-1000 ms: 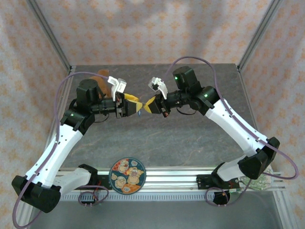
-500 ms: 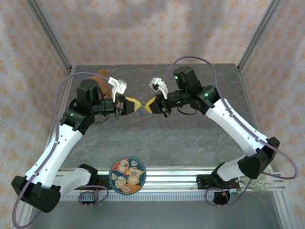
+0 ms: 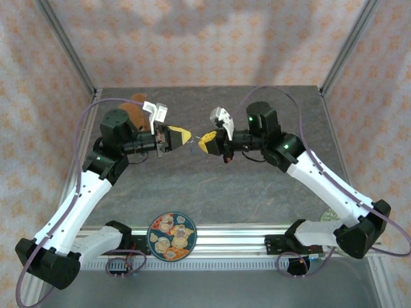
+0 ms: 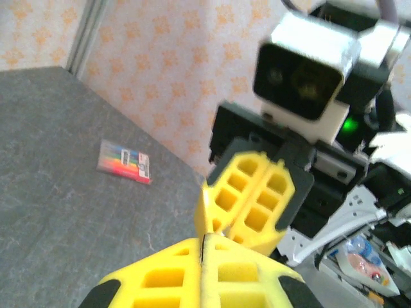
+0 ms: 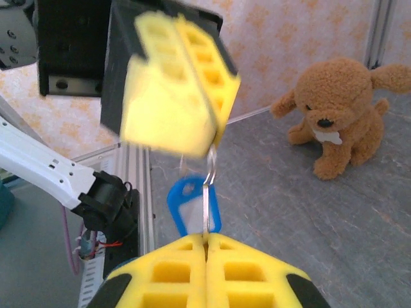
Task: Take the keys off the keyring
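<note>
Since a second ago the two claws have drawn apart, the right arm's elbow has swung outward, and the left gripper [image 3: 182, 136] has snapped closed. We see it clenched well above the table [image 3: 257, 186], pinching the wire loop of the keyring [image 5: 210, 165] at its tips. A blue tag [image 5: 186, 204] hangs below the loop, and just beside it runs the thin silvery key [image 5: 205, 208], in mid-air between the claws. The right gripper [image 3: 207, 142] clamps the key's lower end, pads pressed together.
</note>
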Controlling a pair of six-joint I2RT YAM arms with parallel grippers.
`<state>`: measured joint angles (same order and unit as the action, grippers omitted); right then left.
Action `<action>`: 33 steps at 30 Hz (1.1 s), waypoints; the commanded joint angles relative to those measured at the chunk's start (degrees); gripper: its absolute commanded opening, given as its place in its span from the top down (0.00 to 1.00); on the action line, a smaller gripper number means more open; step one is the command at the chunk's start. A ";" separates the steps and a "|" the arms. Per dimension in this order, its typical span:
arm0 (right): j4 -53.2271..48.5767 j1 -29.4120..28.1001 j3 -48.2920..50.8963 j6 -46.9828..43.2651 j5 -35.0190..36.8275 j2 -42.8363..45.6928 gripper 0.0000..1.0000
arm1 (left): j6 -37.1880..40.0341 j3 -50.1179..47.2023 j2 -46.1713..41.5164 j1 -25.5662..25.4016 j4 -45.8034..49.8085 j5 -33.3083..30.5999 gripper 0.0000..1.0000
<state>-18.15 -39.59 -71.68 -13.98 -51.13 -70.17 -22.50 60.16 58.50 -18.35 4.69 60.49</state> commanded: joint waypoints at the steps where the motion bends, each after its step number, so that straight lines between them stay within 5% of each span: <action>1: 5.63 -0.48 1.62 0.71 2.07 1.99 1.00 | -3.51 -0.65 -1.03 0.42 -7.06 -1.95 1.00; 12: 4.36 -0.06 1.23 4.39 6.73 2.01 1.00 | -0.73 -0.28 -0.84 0.42 -3.16 -6.82 1.00; 23: 6.27 1.27 9.19 10.13 18.45 6.21 1.00 | 2.65 -5.42 0.73 0.33 3.33 -23.97 1.00; 33: 17.46 3.28 23.52 18.30 28.44 7.54 1.00 | -5.44 -17.89 8.80 -1.61 -5.94 -41.86 1.00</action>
<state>-7.05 -36.51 -50.06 1.15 -27.46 -63.61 -24.88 43.38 65.10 -18.92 3.77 26.28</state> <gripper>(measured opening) 0.046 0.051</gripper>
